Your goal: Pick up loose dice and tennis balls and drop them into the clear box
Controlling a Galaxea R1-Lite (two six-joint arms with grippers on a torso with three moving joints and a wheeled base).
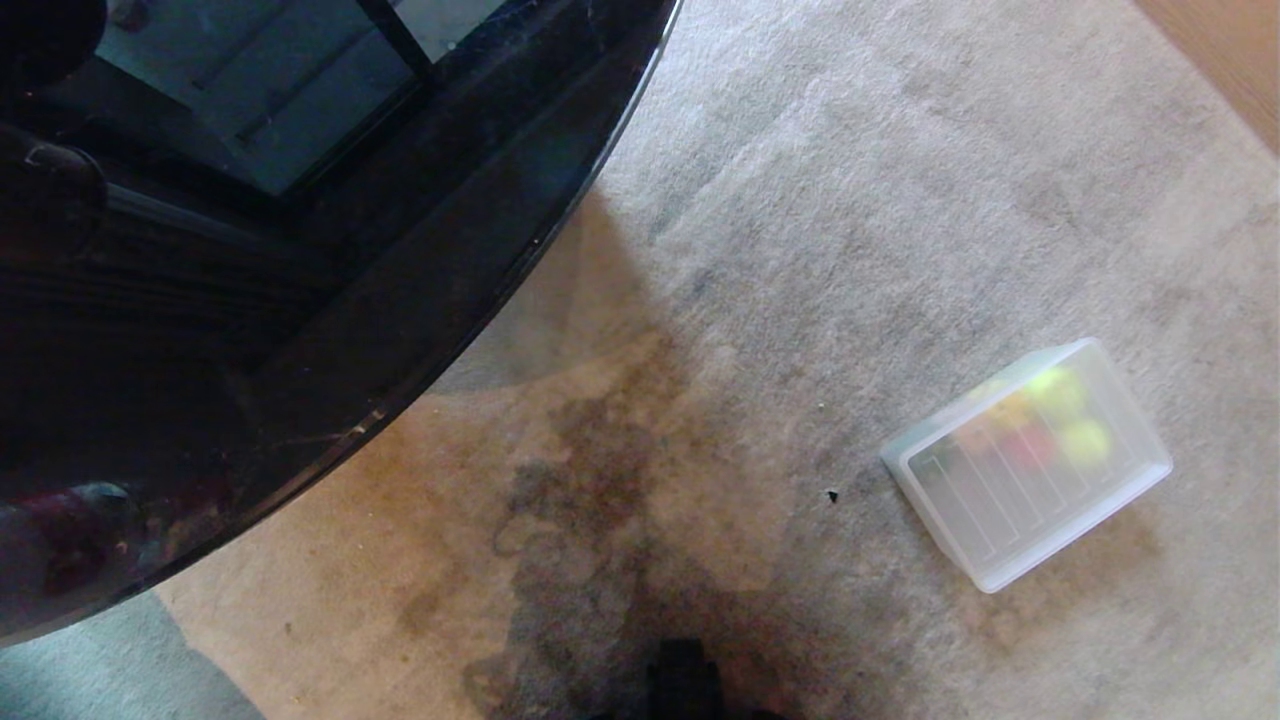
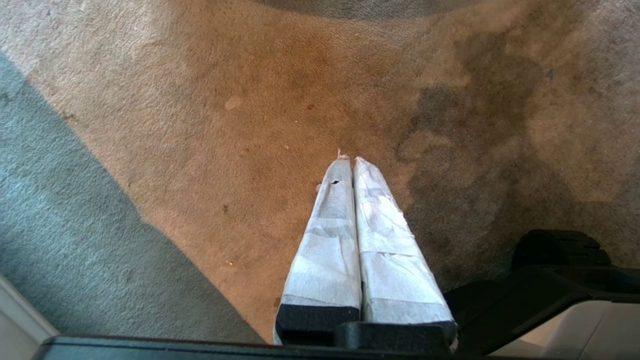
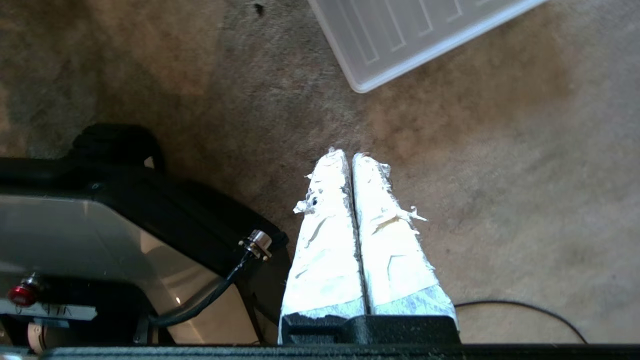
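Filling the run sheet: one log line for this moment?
clear box: lidded on carpet, dice and balls inside | left gripper: shut, empty | right gripper: shut, empty

Both grippers wear the same dress: the left gripper (image 2: 348, 159) has two long tapering fingers (image 2: 327, 240) wrapped in wrinkled white tape, with a small tear near one tip, springing from a black block. The right gripper (image 3: 348, 155) matches, though its tape is more frayed, with loose shreds at the edges. Beside it sits the base (image 3: 75, 225): a silver-grey panel edged in black, a black cable (image 3: 210, 300) running to a metal connector (image 3: 257, 242), and a small red button (image 3: 19, 294).
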